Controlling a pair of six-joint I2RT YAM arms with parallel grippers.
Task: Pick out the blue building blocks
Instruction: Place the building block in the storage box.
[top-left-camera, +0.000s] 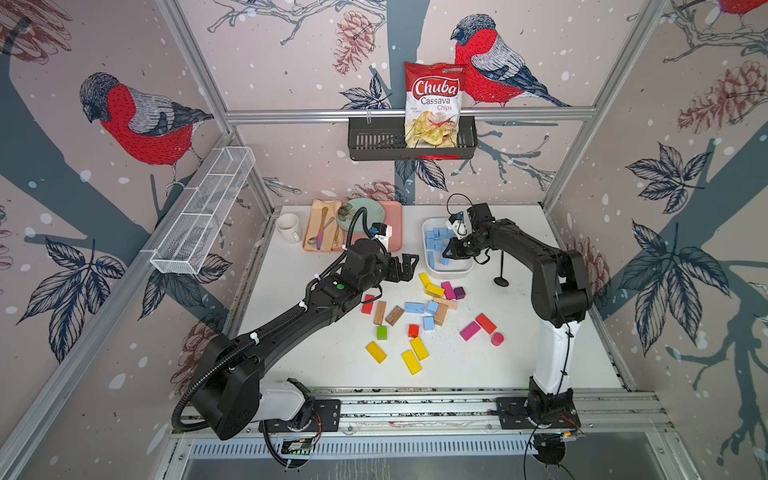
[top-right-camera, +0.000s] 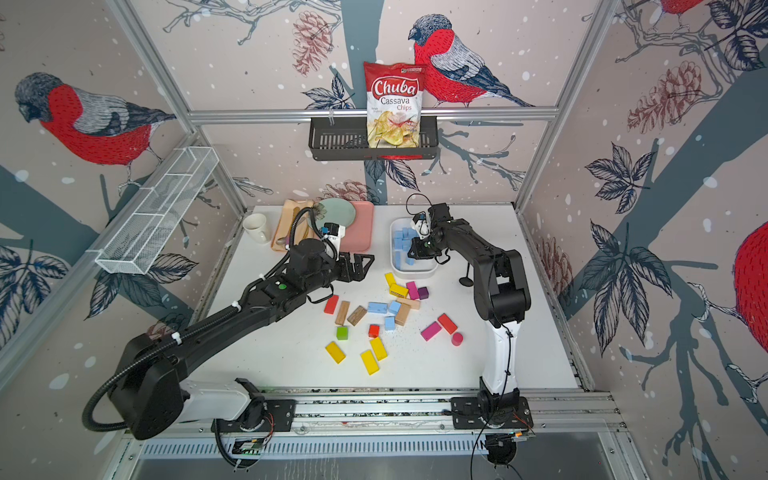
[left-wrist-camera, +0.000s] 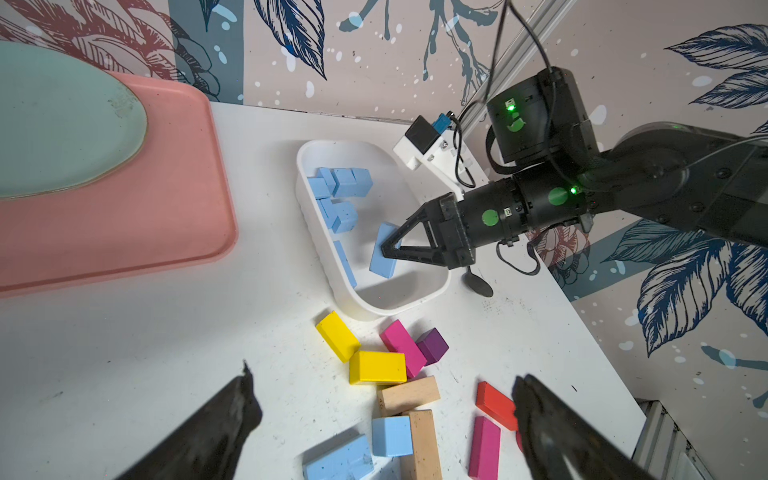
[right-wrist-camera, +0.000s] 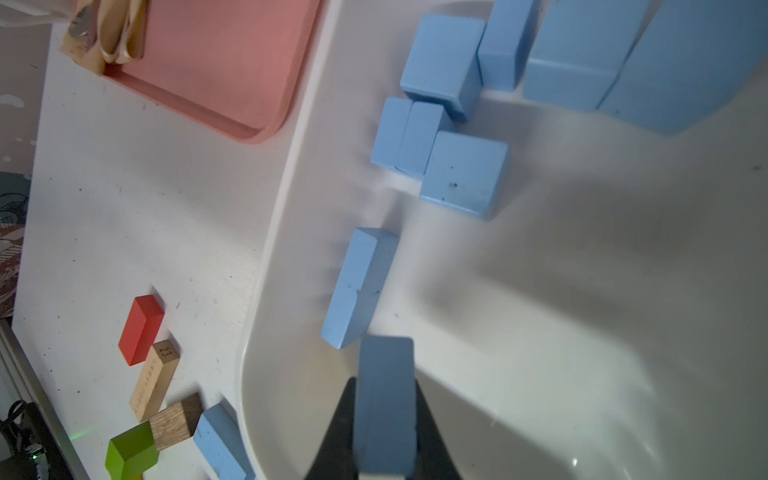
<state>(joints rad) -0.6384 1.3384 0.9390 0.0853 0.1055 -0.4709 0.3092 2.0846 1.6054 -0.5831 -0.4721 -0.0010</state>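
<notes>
Mostly the blue building blocks (top-left-camera: 436, 241) lie in the white tub (top-left-camera: 451, 272), heaped at its far end, with one bar against the side wall. The right tool (left-wrist-camera: 388, 249) hangs over the tub's near end, clamped on another blue bar (right-wrist-camera: 386, 395). Three more blue blocks (top-left-camera: 414, 308) sit on the bench (top-left-camera: 332, 365) among the coloured ones. The left tool (top-left-camera: 409, 268) hovers spread wide, holding nothing. A pink tray (top-left-camera: 392, 224) carries a green plate (top-left-camera: 372, 212). In both top views the held bar is hard to make out under the right tool.
</notes>
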